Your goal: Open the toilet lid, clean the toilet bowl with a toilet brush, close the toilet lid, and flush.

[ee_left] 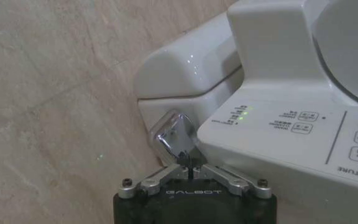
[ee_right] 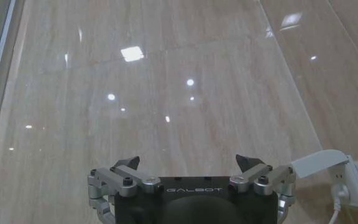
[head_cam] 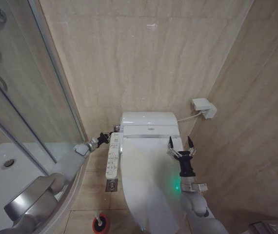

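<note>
The left end effector [ee_left: 190, 171], fingers pressed together against the chrome flush lever [ee_left: 175, 137] beside the closed toilet lid [head_cam: 146, 168], may slip off; the right end effector [head_cam: 181, 143] hovers spread above the lid.

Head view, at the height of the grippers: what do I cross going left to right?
Shower glass door → left gripper → control panel → toilet lid, closed → right gripper → wall socket, set slightly higher on the wall.
</note>
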